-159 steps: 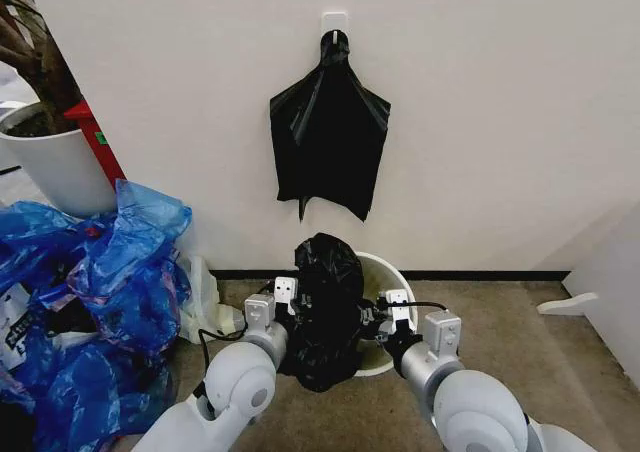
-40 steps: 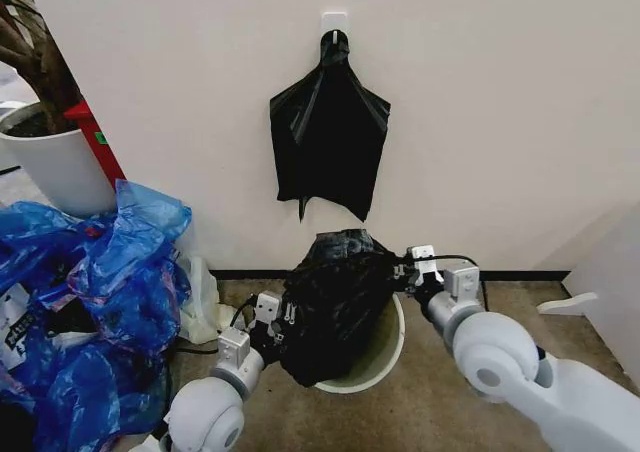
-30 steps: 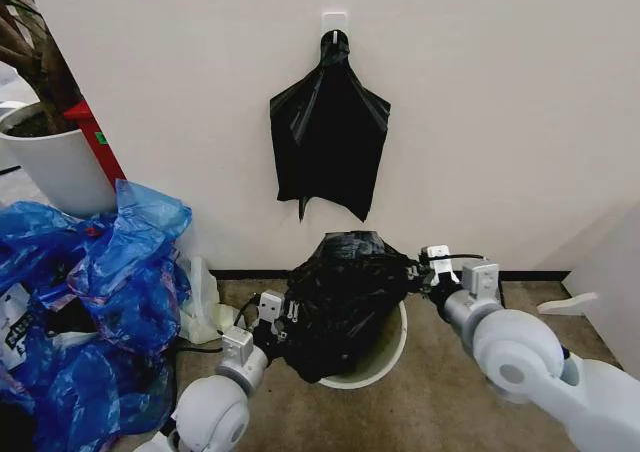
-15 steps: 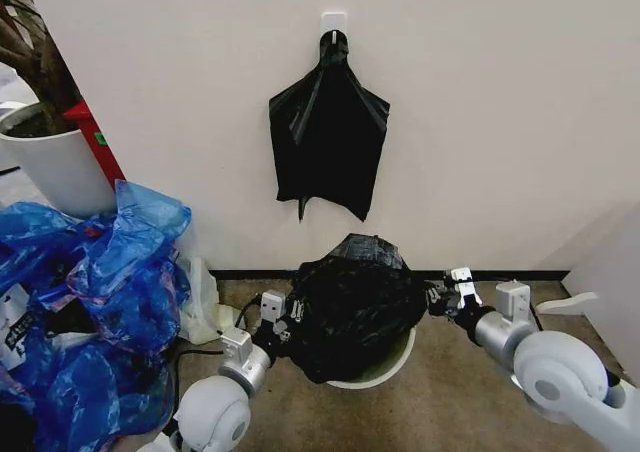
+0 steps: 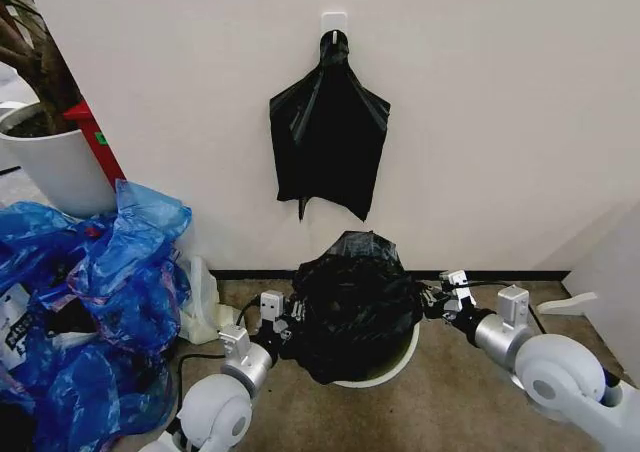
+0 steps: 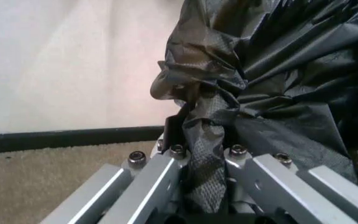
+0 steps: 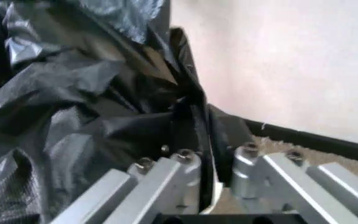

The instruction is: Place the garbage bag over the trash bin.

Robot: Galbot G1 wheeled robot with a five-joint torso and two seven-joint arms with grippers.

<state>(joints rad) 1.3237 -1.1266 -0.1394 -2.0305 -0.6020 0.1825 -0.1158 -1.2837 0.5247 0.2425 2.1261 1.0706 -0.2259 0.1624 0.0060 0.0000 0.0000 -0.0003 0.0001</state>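
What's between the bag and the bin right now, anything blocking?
Nothing visible. The garbage bag is bunched right over the trash bin, held taut by the left claw and right claw on opposite sides, both shut on its film.

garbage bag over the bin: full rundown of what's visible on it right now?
The garbage bag is thin, glossy black film, heavily wrinkled. It is stretched sideways across the top of the white trash bin, bulging up in a hump and covering all but the bin's front rim. The left gripper pinches a bunched fold at one side, the right gripper pinches the opposite edge. It is held up off the floor.
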